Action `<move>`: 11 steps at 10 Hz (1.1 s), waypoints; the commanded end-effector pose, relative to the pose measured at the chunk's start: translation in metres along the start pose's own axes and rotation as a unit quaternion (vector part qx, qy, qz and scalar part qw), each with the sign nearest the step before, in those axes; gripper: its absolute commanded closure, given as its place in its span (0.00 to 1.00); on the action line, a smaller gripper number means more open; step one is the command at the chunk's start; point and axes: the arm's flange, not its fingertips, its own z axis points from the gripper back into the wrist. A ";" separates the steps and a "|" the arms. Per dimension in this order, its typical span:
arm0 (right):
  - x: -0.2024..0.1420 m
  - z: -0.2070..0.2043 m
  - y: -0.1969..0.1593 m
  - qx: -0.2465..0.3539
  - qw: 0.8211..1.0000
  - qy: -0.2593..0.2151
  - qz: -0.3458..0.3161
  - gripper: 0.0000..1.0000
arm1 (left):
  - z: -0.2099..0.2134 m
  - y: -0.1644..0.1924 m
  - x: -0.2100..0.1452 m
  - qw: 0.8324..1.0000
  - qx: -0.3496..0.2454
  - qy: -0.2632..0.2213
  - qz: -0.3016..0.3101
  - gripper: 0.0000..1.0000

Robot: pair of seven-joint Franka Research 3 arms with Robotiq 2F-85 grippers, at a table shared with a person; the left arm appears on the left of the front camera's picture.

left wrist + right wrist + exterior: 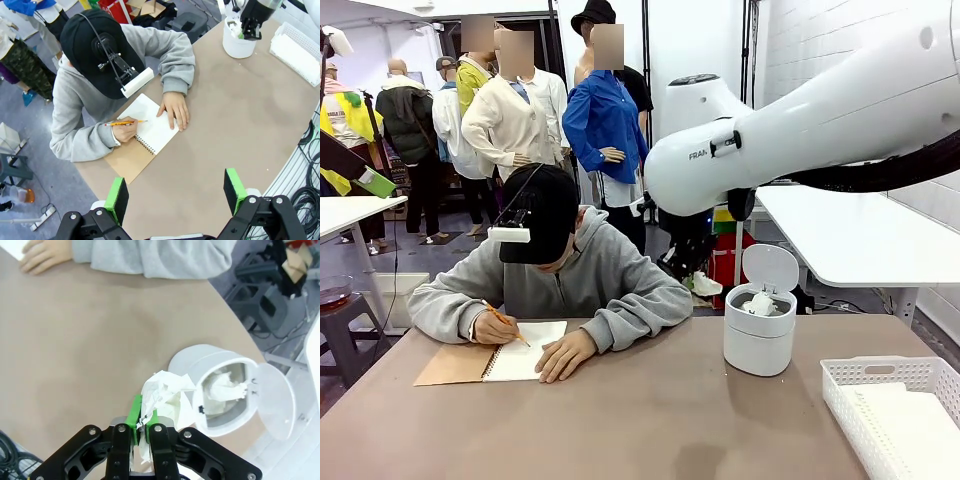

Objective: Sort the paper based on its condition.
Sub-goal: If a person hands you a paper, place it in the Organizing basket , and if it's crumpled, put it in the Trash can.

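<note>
Right end effector (142, 421) clenched on crumpled paper (167, 399) beside white bin (235, 390); left end effector (175, 192) released; arm reads "FRA".

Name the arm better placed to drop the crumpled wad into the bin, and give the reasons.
Right. The right gripper is shut on the crumpled paper just beside the open white bin. The left gripper is open, holds nothing, and hangs over bare table far from the bin.

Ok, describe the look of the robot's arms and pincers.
The right arm is glossy white with rounded joints and dark lettering. Both the left pincer and the right pincer are black, bolted linkages with bright green pads. Black cables run beside the left one.
</note>
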 end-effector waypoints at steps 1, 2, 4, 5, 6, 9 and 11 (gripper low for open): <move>0.001 -0.001 -0.018 0.018 1.000 -0.004 -0.008 1.00 | 0.000 0.001 -0.001 1.000 0.000 -0.001 0.001 0.00; 0.002 0.000 -0.029 0.024 1.000 -0.002 -0.019 1.00 | 0.000 0.001 -0.001 1.000 0.000 -0.001 0.001 0.00; 0.000 -0.005 -0.044 0.021 0.999 0.008 -0.039 1.00 | 0.000 0.001 -0.001 1.000 0.000 -0.001 0.001 0.00; -0.003 -0.009 -0.051 0.016 0.999 0.011 -0.050 1.00 | 0.000 0.001 -0.001 1.000 0.000 -0.001 0.001 0.00; -0.006 -0.012 -0.059 0.009 0.998 0.011 -0.062 1.00 | 0.000 0.001 -0.001 1.000 0.000 -0.001 0.001 0.00; -0.019 -0.023 -0.074 -0.011 0.996 0.031 -0.080 1.00 | 0.000 0.001 -0.001 1.000 0.000 -0.001 0.001 0.00; -0.028 -0.041 -0.083 -0.008 0.995 0.039 -0.089 1.00 | 0.000 0.001 -0.001 1.000 0.000 -0.001 0.001 0.00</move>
